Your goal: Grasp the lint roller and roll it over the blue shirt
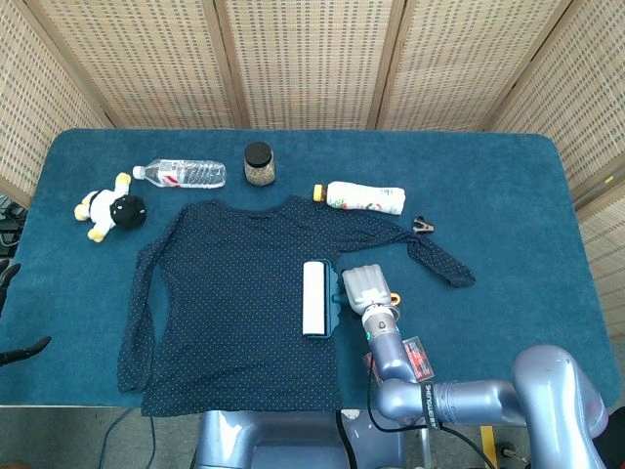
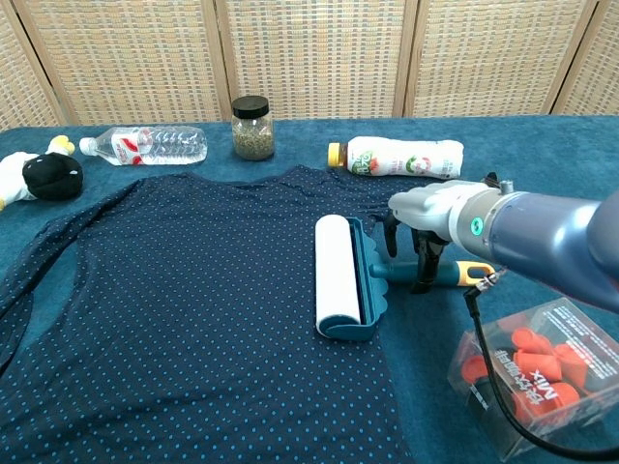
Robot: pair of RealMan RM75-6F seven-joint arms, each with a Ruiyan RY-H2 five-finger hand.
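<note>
The lint roller (image 2: 339, 275) lies on the right part of the dark blue dotted shirt (image 2: 174, 290), its white roll in a teal frame and its teal handle (image 2: 447, 275) pointing right to a yellow end. My right hand (image 2: 430, 213) is down at the handle with its fingers (image 2: 424, 263) on either side of it, closing on it. In the head view the right hand (image 1: 367, 287) hides most of the handle beside the roller (image 1: 315, 298). My left hand (image 1: 20, 349) shows at the table's far left edge, fingers apart and holding nothing.
Along the back stand a water bottle (image 1: 186, 174), a jar (image 1: 259, 164) and a lying white bottle (image 1: 363, 197). A plush toy (image 1: 112, 210) sits at the left. A black clip (image 1: 423, 226) lies by the sleeve. A clear box of red pieces (image 2: 532, 372) sits near the front right.
</note>
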